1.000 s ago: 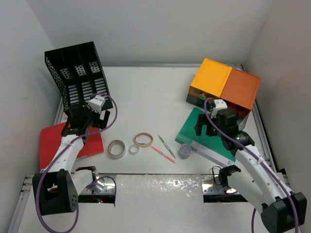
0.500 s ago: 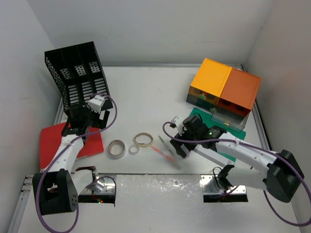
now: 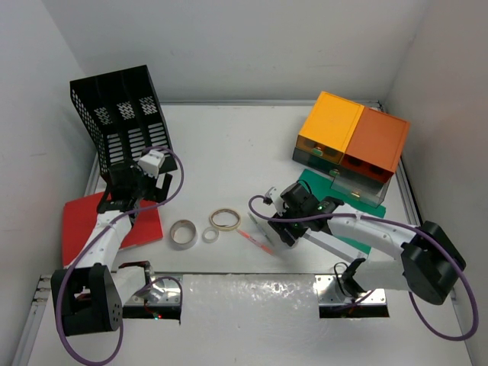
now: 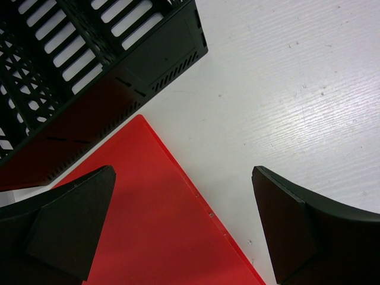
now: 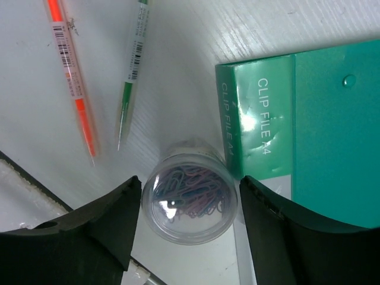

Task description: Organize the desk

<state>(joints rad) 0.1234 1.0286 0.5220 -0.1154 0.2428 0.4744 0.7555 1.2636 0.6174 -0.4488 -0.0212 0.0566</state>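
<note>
The white desk (image 3: 229,145) holds scattered items. A clear round jar of coloured paper clips (image 5: 190,199) stands on it beside the corner of a green clip file (image 5: 309,119). My right gripper (image 5: 190,208) is open, low over the jar with one finger on each side; the left finger is very close and a gap shows at the right. In the top view the right gripper (image 3: 284,229) hides the jar. My left gripper (image 4: 184,196) is open and empty above the edge of a red folder (image 4: 136,225), in the top view (image 3: 126,200) by the rack.
An orange pen (image 5: 71,77) and a green pen (image 5: 132,65) lie left of the jar. Tape rolls (image 3: 183,234) and rings (image 3: 225,219) lie mid-desk. A black mesh rack (image 3: 118,114) stands back left, an orange-topped drawer unit (image 3: 352,137) back right.
My right arm has swung left and down from above the green file to the paper clip jar, now straddling it. The left arm has not moved.
</note>
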